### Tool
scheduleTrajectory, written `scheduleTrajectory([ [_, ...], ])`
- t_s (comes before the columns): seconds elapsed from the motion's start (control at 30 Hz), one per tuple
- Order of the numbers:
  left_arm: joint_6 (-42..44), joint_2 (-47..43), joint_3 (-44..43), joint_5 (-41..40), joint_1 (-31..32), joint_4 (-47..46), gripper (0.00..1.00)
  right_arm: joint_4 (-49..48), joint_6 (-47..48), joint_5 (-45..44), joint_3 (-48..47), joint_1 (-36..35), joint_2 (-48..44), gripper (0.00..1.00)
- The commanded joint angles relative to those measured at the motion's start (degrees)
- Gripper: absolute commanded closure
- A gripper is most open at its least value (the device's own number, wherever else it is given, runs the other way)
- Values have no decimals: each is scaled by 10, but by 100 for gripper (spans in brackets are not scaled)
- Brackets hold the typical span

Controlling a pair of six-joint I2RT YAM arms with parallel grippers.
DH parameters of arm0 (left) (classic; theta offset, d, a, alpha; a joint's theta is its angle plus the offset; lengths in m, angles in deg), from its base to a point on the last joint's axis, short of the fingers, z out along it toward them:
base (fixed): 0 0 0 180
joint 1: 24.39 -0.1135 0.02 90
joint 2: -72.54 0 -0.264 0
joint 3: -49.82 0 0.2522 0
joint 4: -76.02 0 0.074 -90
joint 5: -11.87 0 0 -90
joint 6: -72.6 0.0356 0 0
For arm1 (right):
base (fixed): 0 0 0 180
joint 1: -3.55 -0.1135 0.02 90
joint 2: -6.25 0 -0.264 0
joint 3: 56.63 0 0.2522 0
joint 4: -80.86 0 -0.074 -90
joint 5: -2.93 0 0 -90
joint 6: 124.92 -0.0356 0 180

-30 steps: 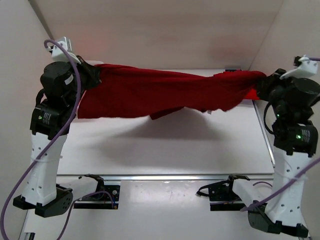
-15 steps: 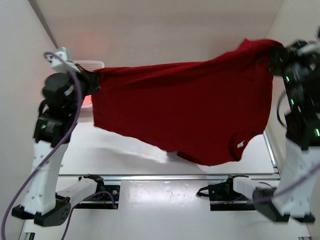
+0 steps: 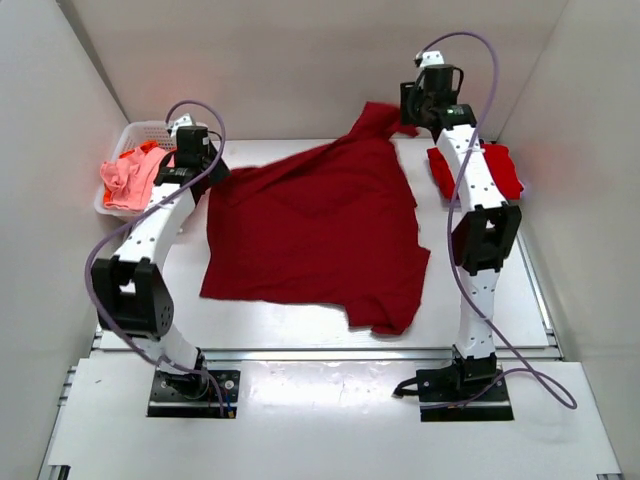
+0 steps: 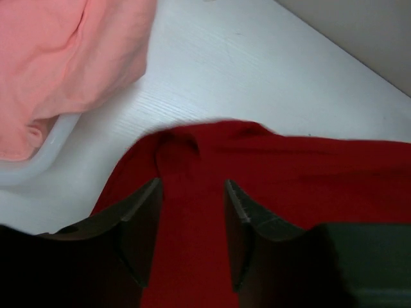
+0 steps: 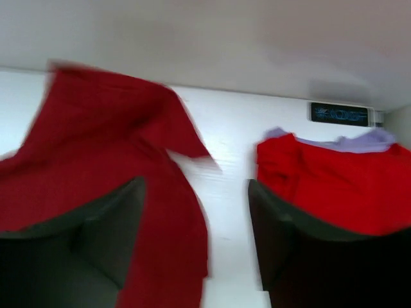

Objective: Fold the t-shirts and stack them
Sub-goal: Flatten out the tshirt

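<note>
Plainly, the left tool (image 4: 191, 186) stands partly open, its two dark fingers (image 4: 138, 224) parted with nothing clamped. A bunched, puckered corner of the maroon shirt (image 4: 270, 173) lies between and just past their tips; whether the pads touch the cloth cannot be told. The right tool (image 5: 196, 186) is likewise parted and empty, over the far side of the white surface (image 5: 225, 128). The shirt's far corner, blurred, lies below and left of its fingers, with one narrow flap reaching toward the gap.

From above, the maroon shirt is soft matte cloth spread mostly flat across the middle of the surface. It is rumpled along its near hem, and its far-right corner stretches toward the right tool. Right of that tool sits a folded red shirt (image 5: 334, 186), with a pale lilac layer (image 5: 347, 140) showing at its far edge. Beside the left tool, a salmon-pink shirt (image 4: 64, 58) droops over the rim of a white plastic basket (image 4: 38, 160).
</note>
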Motion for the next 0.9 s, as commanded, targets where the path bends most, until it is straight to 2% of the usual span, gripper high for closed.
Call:
scheduleTrajectory([
  [0.0, -22, -32, -10, -2, -11, -35, 44, -58, 33, -83, -37, -7, -66, 34],
  [0.1, -16, -79, 48, 0, -4, -49, 41, -36, 31, -130, 0, -8, -102, 25],
  [0.2, 3, -134, 110, 15, 15, -23, 41, 41, -7, -114, 53, 0, -152, 25],
  [0.27, 17, -164, 153, 10, 34, 5, 41, 88, -66, -85, 130, 8, -192, 27],
  [0.37, 16, -223, 250, 26, 38, 51, 40, 134, -143, -20, 355, 19, -294, 35],
  [0.4, 16, -229, 265, 27, 37, 65, 40, 128, -175, -10, 399, 19, -310, 40],
  [0.43, 12, -240, 291, 37, 38, 72, 40, 117, -197, 19, 487, 17, -347, 43],
  [0.47, 13, -248, 304, 36, 39, 80, 40, 101, -211, 31, 567, 10, -388, 44],
  [0.53, 15, -254, 342, 40, 47, 94, 39, 78, -252, 34, 669, -14, -442, 44],
  [0.63, 18, -257, 379, 32, 51, 100, 37, 68, -299, 35, 762, -54, -510, 43],
  [0.77, 14, -262, 424, 37, 46, 94, 34, 59, -343, 42, 831, -90, -586, 40],
  [0.87, 11, -251, 442, 35, 48, 77, 31, 38, -376, 81, 881, -95, -632, 31],
])
